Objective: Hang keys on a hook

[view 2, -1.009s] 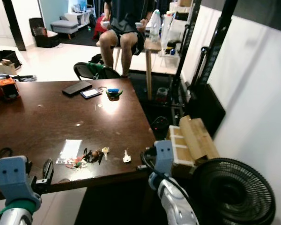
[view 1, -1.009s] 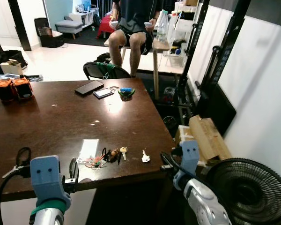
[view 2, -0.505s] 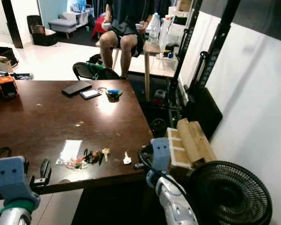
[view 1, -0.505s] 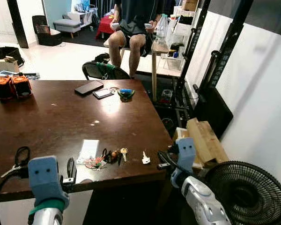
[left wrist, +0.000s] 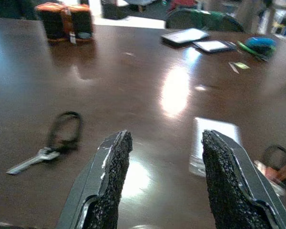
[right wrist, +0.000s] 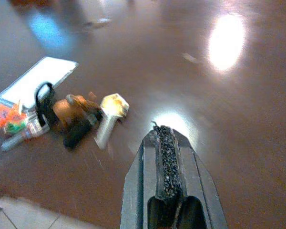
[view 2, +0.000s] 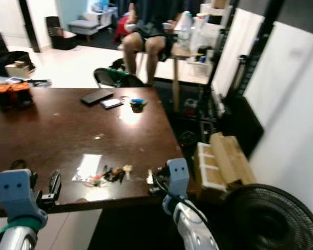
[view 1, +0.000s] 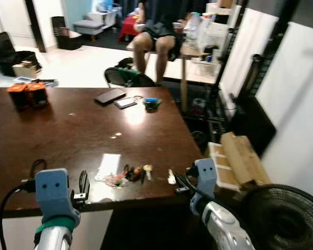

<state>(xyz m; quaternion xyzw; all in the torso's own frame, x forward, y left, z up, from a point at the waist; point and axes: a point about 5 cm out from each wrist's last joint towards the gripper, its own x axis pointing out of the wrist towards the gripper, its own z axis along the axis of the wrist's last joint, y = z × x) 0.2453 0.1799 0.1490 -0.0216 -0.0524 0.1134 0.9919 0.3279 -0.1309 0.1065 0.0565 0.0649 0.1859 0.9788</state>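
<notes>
Both arms are raised forward, the left gripper (left wrist: pixel 163 179) with fingers spread apart, the right gripper (right wrist: pixel 168 160) with fingers pressed together.

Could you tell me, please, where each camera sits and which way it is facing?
Left eye view: on the head, looking forward and down at the brown table; left gripper and right gripper show.
Right eye view: beside it, same scene.
Left wrist view: looks between open fingers across the table.
Right wrist view: looks along shut fingers.
Shared: the key bunch.
</notes>
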